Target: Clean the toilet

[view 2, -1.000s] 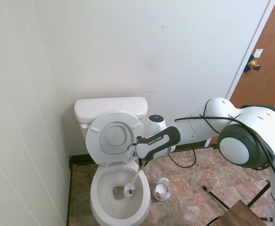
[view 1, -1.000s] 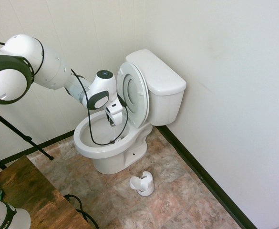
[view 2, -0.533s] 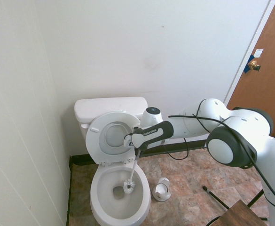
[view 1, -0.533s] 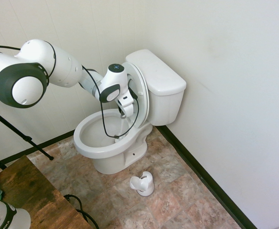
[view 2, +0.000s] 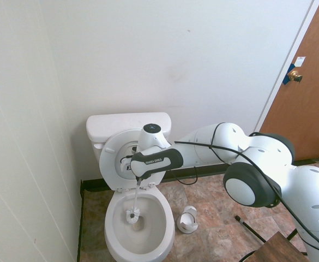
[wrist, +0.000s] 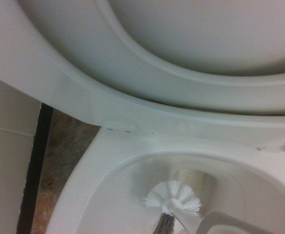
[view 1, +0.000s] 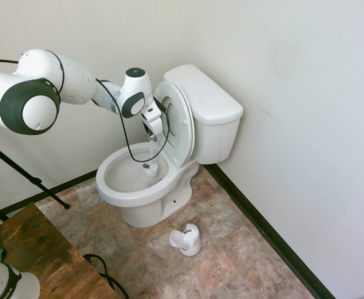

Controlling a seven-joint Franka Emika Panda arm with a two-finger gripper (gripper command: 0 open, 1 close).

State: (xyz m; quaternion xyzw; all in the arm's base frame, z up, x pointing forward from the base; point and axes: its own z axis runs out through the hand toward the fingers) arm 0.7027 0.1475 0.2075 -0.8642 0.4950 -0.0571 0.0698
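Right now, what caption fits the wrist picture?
White toilet brush down inside the toilet bowl, seat raised.

The toilet (view 1: 203,118) is showing glossy white ceramic, its raised seat and lid (view 2: 125,158) looking like smooth plastic. The toilet brush (wrist: 174,197) is showing white bristles on a smooth plastic handle. The brush holder (view 1: 186,239) is shining like plastic. The floor (view 1: 231,249) is looking like mottled stone tile.
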